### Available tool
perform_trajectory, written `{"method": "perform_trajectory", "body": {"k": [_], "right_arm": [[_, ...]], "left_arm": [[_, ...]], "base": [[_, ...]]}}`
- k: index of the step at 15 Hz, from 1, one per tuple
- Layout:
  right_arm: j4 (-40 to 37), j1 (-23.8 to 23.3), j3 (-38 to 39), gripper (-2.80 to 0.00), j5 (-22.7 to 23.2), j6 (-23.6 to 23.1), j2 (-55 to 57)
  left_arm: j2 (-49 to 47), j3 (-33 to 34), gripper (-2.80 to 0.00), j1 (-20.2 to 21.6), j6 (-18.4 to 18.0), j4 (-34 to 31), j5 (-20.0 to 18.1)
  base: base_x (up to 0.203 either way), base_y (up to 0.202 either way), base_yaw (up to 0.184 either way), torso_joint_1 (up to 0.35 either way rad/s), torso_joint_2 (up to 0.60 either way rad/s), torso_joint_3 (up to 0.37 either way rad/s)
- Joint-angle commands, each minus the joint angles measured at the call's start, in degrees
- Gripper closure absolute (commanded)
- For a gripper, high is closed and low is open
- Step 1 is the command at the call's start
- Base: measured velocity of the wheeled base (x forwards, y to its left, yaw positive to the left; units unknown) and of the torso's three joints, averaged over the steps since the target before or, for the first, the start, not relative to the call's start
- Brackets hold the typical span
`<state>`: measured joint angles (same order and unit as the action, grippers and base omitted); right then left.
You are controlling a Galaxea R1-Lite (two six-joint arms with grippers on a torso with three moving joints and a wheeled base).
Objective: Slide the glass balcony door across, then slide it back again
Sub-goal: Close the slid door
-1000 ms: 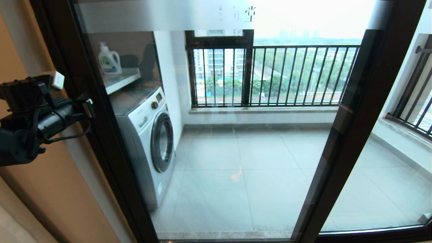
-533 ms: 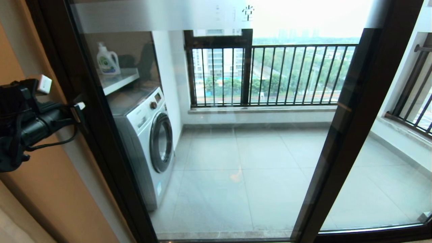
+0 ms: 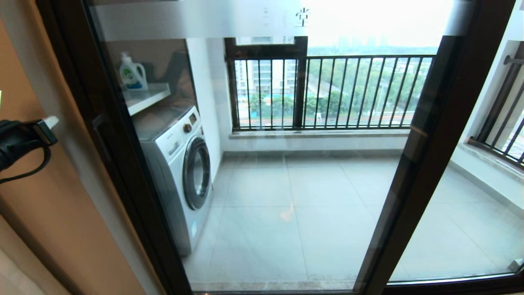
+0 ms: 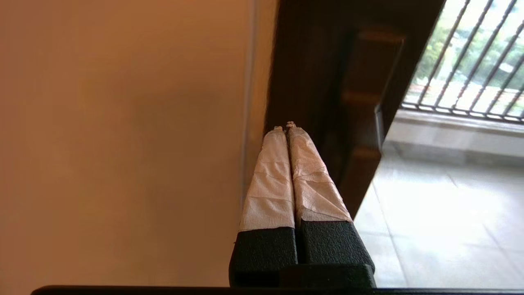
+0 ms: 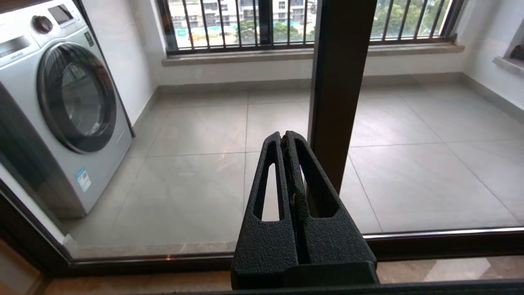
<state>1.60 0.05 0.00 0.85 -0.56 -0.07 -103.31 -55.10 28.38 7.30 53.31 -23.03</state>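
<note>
The glass balcony door (image 3: 286, 184) fills the head view, a clear panel in a dark brown frame with a frosted strip (image 3: 196, 18) across the top. Its left stile rests against the orange wall, and the dark bar handle (image 3: 100, 137) sits on that stile. My left gripper (image 3: 50, 123) is at the far left, shut on nothing and clear of the handle. In the left wrist view its taped fingers (image 4: 270, 180) are pressed together, tips (image 4: 285, 127) pointing at the frame beside the handle (image 4: 364, 106). My right gripper (image 5: 285, 137) is shut and empty, low before the door's other stile (image 5: 339, 61).
Behind the glass stand a washing machine (image 3: 180, 164), a shelf with a detergent bottle (image 3: 133, 73), and the balcony railing (image 3: 348, 90). The orange wall (image 3: 49, 213) lies close on the left. The door's bottom track (image 5: 409, 241) runs along the floor.
My left gripper has drawn back to the left, off the door's handle and towards the picture's edge. The door stays against the left wall.
</note>
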Motion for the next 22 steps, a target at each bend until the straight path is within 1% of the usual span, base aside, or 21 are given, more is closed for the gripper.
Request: {"method": "perform_trajectory", "body": {"k": [1, 4, 6, 8, 10, 12, 15, 18, 22], "right_arm": [[0.1, 0.0, 0.5, 0.00, 0.0, -0.1, 0.1], [0.1, 0.0, 0.5, 0.00, 0.0, -0.1, 0.1], [0.1, 0.0, 0.5, 0.00, 0.0, 0.0, 0.1], [0.1, 0.0, 0.5, 0.00, 0.0, -0.1, 0.1], [0.1, 0.0, 0.5, 0.00, 0.0, -0.1, 0.1], [0.1, 0.0, 0.5, 0.00, 0.0, 0.0, 0.1], [0.1, 0.0, 0.5, 0.00, 0.0, -0.1, 0.1], [0.1, 0.0, 0.5, 0.00, 0.0, -0.1, 0.1], [0.1, 0.0, 0.5, 0.00, 0.0, -0.1, 0.1]], "left_arm": [[2.8, 0.0, 0.00, 1.9, 0.3, -1.5, -2.3], [3.1, 2.0, 0.00, 1.8, 1.0, -2.2, -3.2], [4.4, 5.0, 0.00, 0.2, 0.9, -2.1, -4.9], [6.6, 8.9, 0.00, -0.1, 0.9, -2.1, -8.0], [6.5, 11.5, 0.00, 0.1, 0.5, -2.1, -9.3], [5.3, 11.9, 0.00, 0.0, 0.2, -2.2, -9.5], [1.3, 11.5, 0.00, -0.1, -1.2, -2.0, -9.2], [-2.2, 11.0, 0.00, -0.6, -1.6, -1.9, -9.0], [-6.9, 5.6, 0.00, -1.9, -1.5, -1.5, -8.4]], "base": [[0.000, 0.000, 0.000, 0.000, 0.00, 0.000], [0.000, 0.000, 0.000, 0.000, 0.00, 0.000], [0.000, 0.000, 0.000, 0.000, 0.00, 0.000], [0.000, 0.000, 0.000, 0.000, 0.00, 0.000], [0.000, 0.000, 0.000, 0.000, 0.00, 0.000], [0.000, 0.000, 0.000, 0.000, 0.00, 0.000], [0.000, 0.000, 0.000, 0.000, 0.00, 0.000], [0.000, 0.000, 0.000, 0.000, 0.00, 0.000], [0.000, 0.000, 0.000, 0.000, 0.00, 0.000]]}}
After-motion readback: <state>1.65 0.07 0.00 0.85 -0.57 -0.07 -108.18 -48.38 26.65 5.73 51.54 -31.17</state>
